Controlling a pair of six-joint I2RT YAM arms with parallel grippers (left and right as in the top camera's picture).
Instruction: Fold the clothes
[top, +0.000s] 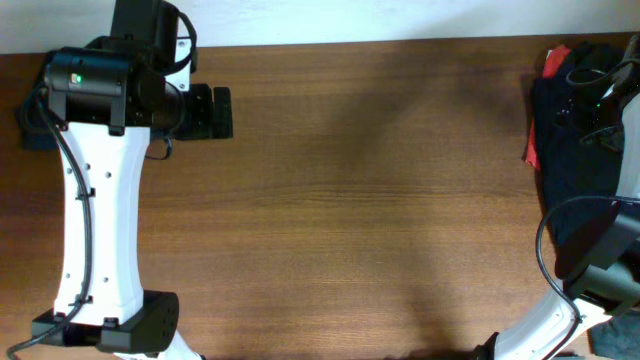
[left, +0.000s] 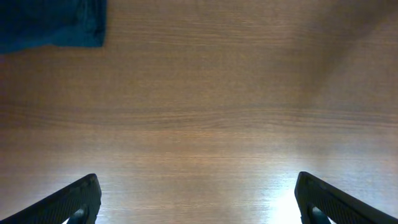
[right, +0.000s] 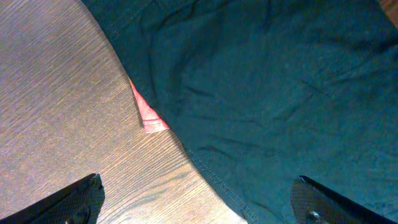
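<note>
A pile of dark clothes (top: 570, 170) lies at the table's right edge, with a red cloth (top: 530, 152) peeking out beneath its left side. In the right wrist view the dark garment (right: 280, 81) fills most of the frame, with a corner of the red cloth (right: 150, 119) at its hem. My right gripper (right: 199, 200) is open, straddling the garment's edge: one finger over bare wood, one over the cloth. My left gripper (top: 218, 112) is at the far left and is open and empty (left: 199, 202) over bare wood. A blue cloth (left: 53, 23) lies behind it.
The blue cloth (top: 30, 135) sits at the table's far left edge, partly under the left arm. The wooden table (top: 370, 200) spans between the two arms. The right arm's cable loops over the dark pile.
</note>
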